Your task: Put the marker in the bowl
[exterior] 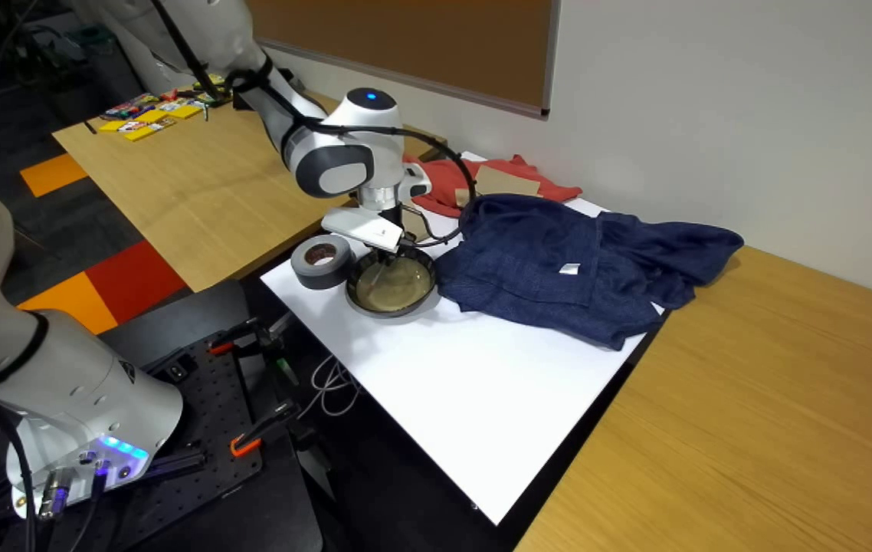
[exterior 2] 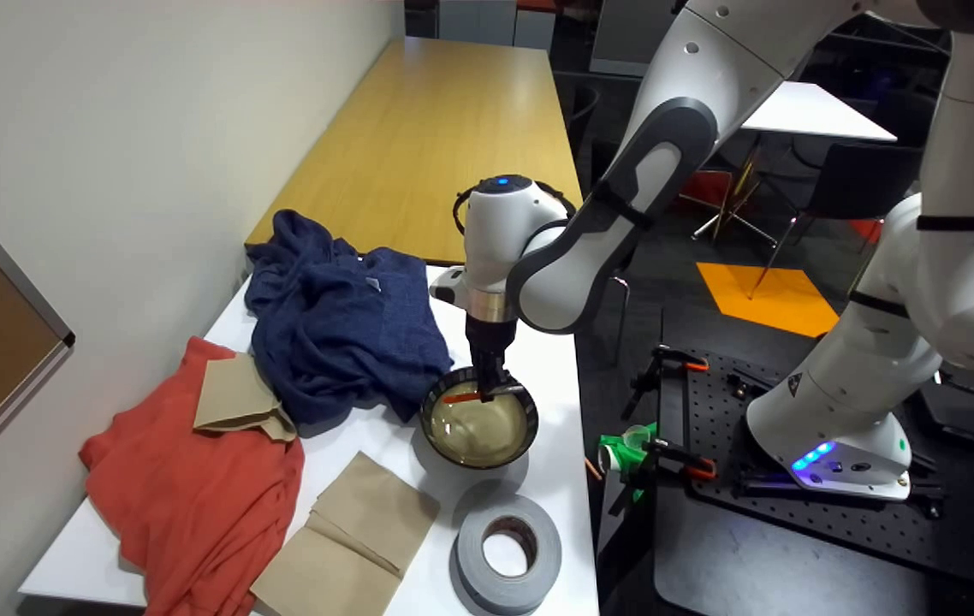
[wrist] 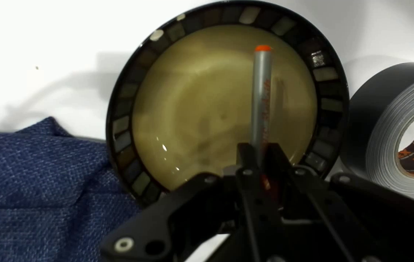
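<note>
The bowl (wrist: 207, 72) has a dark tiled rim and a pale yellowish-beige inside. It stands on the white table top and also shows in both exterior views (exterior: 398, 287) (exterior 2: 478, 432). The marker (wrist: 262, 98) has a silver-grey barrel, an orange end tip and a red-orange part. It lies across the jaws over the bowl's inside; the red-orange part (exterior 2: 460, 398) shows in an exterior view. My gripper (wrist: 258, 149) points down within the bowl's outline, its fingers closed on the marker's middle. I cannot tell whether the marker touches the bowl.
A grey tape roll (exterior 2: 508, 552) stands close beside the bowl. A dark blue cloth (exterior: 551, 264) lies against the bowl's other side. A red-orange cloth (exterior 2: 196, 479) and brown paper pieces (exterior 2: 350, 543) lie nearby. The wall (exterior: 742, 138) runs behind the table.
</note>
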### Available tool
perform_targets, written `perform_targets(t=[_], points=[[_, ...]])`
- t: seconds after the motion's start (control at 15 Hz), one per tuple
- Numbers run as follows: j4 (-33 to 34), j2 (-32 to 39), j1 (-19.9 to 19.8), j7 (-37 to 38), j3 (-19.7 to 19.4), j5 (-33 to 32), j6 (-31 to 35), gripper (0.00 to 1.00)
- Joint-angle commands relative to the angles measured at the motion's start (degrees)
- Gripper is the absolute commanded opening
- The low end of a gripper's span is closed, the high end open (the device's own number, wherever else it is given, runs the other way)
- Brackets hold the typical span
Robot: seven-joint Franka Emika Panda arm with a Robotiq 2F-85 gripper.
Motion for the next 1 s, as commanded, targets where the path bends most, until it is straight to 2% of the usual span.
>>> perform_targets(t=[0.0,0.73,0.8,0.93], points=[[0.1,0.2,-0.7,0.5,0.6,-0.6,0.0,0.14],[0.2,0.2,-0.8,0.4,0.7,-0.6,0.0,0.14],[0.2,0.2,-0.8,0.4,0.7,-0.6,0.0,0.39],[0.3,0.2,-0.9,0.4,0.6,-0.7,-0.1,0.47]])
